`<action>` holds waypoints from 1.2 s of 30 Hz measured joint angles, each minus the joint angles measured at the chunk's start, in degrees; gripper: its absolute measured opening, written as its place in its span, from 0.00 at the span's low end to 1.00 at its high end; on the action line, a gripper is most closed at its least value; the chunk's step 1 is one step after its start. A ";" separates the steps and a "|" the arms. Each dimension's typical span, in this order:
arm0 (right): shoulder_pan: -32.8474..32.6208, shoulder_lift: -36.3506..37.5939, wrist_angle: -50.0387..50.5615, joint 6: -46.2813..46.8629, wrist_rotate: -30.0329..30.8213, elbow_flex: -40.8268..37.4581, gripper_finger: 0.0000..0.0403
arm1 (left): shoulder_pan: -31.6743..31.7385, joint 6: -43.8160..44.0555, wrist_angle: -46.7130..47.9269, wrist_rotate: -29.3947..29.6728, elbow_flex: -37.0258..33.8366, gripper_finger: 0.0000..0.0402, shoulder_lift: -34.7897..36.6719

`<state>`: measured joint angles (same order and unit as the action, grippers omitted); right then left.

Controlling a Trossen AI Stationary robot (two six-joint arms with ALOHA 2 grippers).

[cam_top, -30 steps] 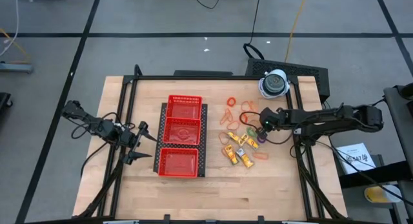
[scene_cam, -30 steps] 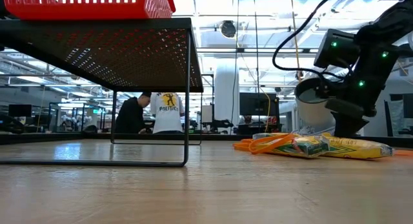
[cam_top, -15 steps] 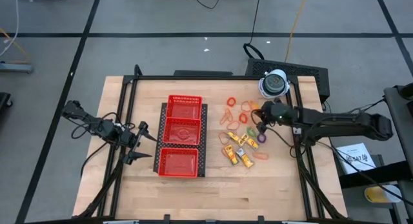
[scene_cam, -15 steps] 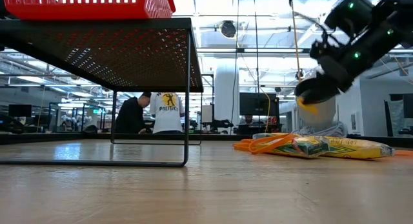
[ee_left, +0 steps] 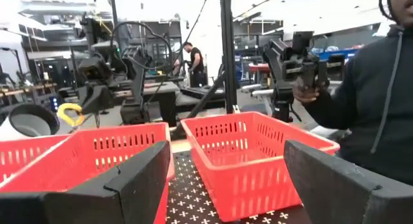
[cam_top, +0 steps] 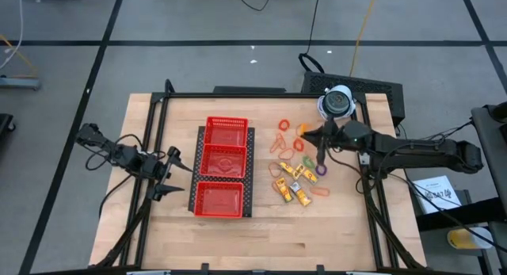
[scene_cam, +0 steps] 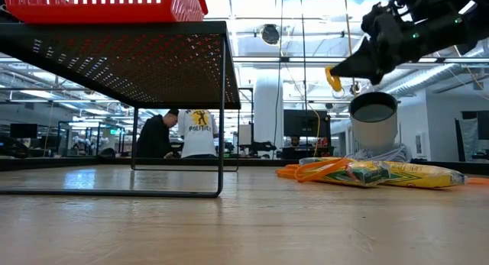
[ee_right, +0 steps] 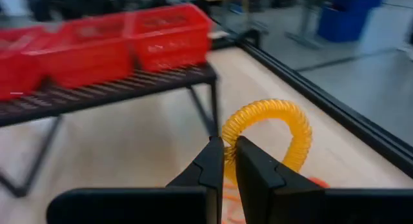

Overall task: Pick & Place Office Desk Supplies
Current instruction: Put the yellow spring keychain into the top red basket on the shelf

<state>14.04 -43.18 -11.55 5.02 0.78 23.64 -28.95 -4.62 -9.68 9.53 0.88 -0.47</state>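
The office desk supplies (cam_top: pixel 295 170) lie in a loose heap right of the red three-compartment tray (cam_top: pixel 224 166): orange loops, small rings and yellow sticks, seen low as a pile (scene_cam: pixel 367 172). My right gripper (cam_top: pixel 306 135) hangs above the heap's far side, shut on a yellow coiled ring (ee_right: pixel 270 128), which also shows in the low view (scene_cam: pixel 333 79) and the left wrist view (ee_left: pixel 70 113). My left gripper (cam_top: pixel 169 172) waits open left of the tray, its fingers (ee_left: pixel 132 179) wide apart. My right gripper pinches one side of the ring's coil (ee_right: pixel 227 146) between its two fingertips (ee_right: pixel 253 164), only at their free ends. The fingers lie nearly level and point toward the table's left. The ring sticks out beyond the tips, lifted clear of the heap and the table.
The tray stands on a black perforated rack (scene_cam: pixel 153 63) raised on thin legs. A white-grey round dome object (cam_top: pixel 337 102) sits at the far right corner of the table. A person in a dark hooded top (ee_left: pixel 381 88) stands beyond the table's front side.
My right gripper has risen from the heap and tipped from pointing down to nearly level, its tips swinging toward the table's left and far side. The yellow ring has come up with it, lifted clear of the table.
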 joint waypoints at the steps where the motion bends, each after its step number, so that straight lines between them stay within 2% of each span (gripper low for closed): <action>1: 0.00 0.00 -0.83 -0.28 -1.40 0.00 0.05 | 0.00 1.42 -0.81 0.39 -0.04 0.77 -0.04; 5: -0.02 0.00 -4.76 -1.47 -4.06 0.00 0.05 | 0.02 3.18 -4.59 1.08 0.00 0.77 0.00; 10: -0.02 0.01 -7.80 -1.43 -4.05 0.02 0.05 | 0.02 1.89 -7.25 1.08 0.00 0.77 0.00; 16: 0.00 0.02 -10.55 -1.38 -4.05 0.05 0.05 | 0.04 6.82 -6.87 1.29 0.00 0.77 0.00; 18: 0.00 0.00 -10.96 -1.27 -4.01 0.07 0.05 | 0.00 6.79 -7.88 4.47 0.00 0.77 0.00; 27: -0.10 -2.45 -13.44 -1.24 -4.05 0.09 0.05 | 0.07 9.13 -18.95 26.52 0.00 0.77 0.00; 31: -0.98 -6.71 -19.80 -1.23 -5.07 0.09 0.05 | 0.13 7.63 -22.22 28.65 0.36 0.77 -0.99; 36: -2.31 -14.40 -34.27 -0.79 -14.43 0.09 0.05 | 1.93 5.97 -22.46 31.08 5.40 0.77 -7.84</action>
<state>11.74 -57.58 -45.82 4.23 -13.65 23.73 -27.02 1.35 -32.14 40.61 6.28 -8.31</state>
